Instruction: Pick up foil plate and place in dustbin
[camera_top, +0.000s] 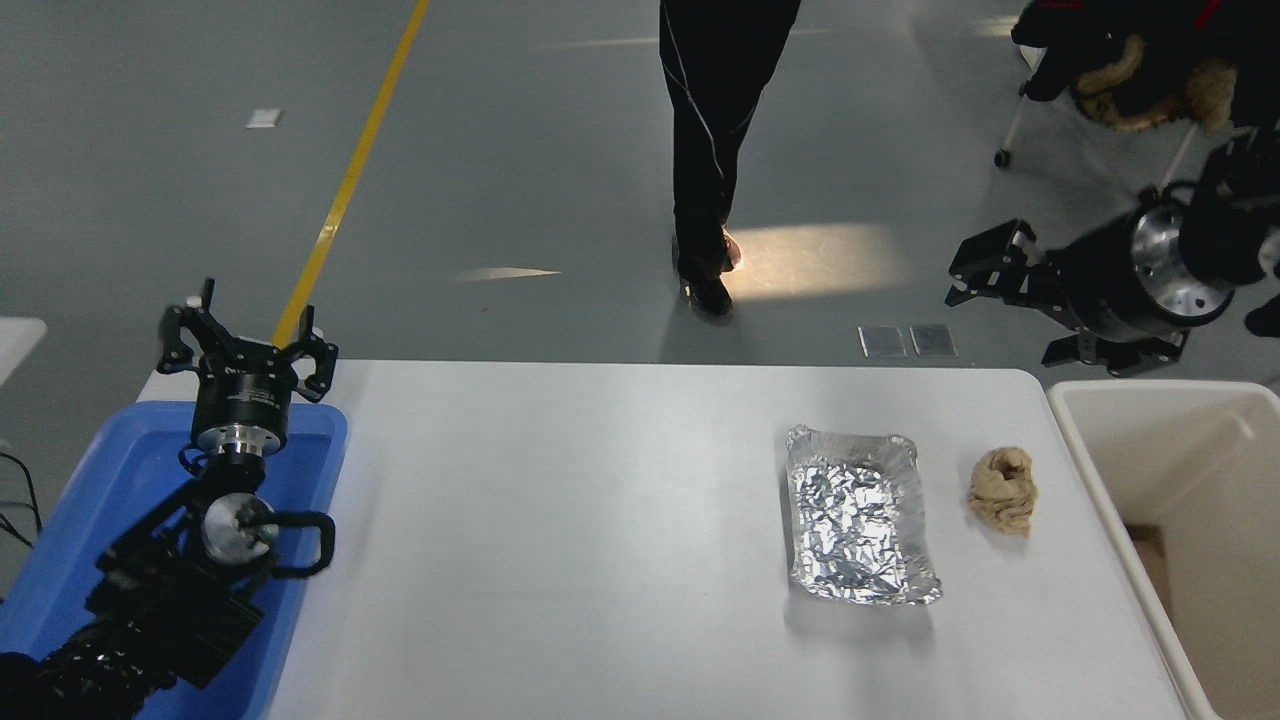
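My right gripper (985, 272) hangs high past the far right corner of the bench (560, 520), its fingers spread apart and holding nothing, so I think I can swing it down to the foil plate (860, 515). The foil plate lies flat near the bench's right edge, just beside a tan lump (1003, 489), with the dustbin (1095, 470) right off that edge. My left gripper (250, 345) sits parked, fingers apart, over the blue tub (70, 520) at the left edge.

I see an unevenly bright, mostly sharp view. A warm sunlit patch (800, 260) lies on the grey floor (500, 150) beyond the table (560, 520). The foil plate (858, 515) glints with glare and casts a soft shadow toward me. The right gripper (985, 275) looks slightly motion-blurred.
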